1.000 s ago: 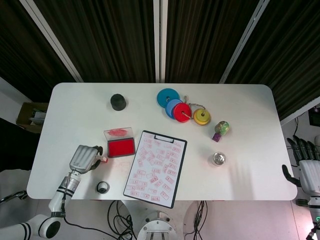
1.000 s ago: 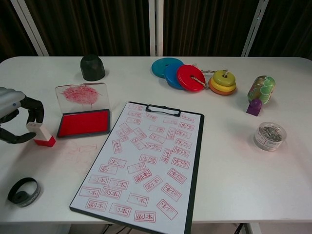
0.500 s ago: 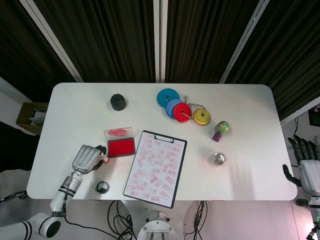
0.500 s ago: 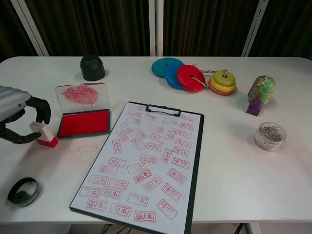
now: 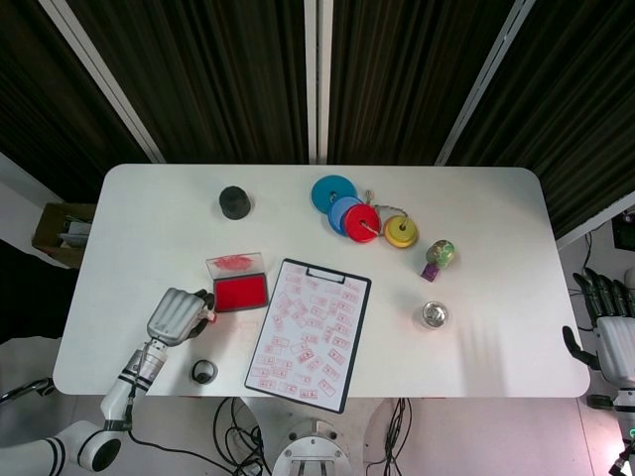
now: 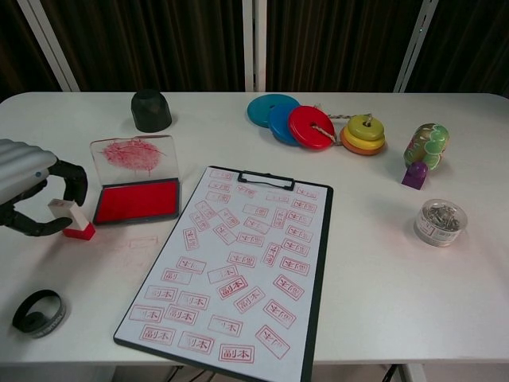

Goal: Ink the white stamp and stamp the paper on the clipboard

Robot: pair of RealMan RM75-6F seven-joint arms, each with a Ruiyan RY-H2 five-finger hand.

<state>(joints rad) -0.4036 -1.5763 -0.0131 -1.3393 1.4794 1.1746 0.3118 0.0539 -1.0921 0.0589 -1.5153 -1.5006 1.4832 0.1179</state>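
Left hand: curled around the stamp, fingers over its white top.
Right hand: off the surface edge, fingers apart, holding nothing.
Stamp: on the surface just left of the ink pad, red base down, long axis leaning left.
Clipboard: right of pad, paper covered with red prints.
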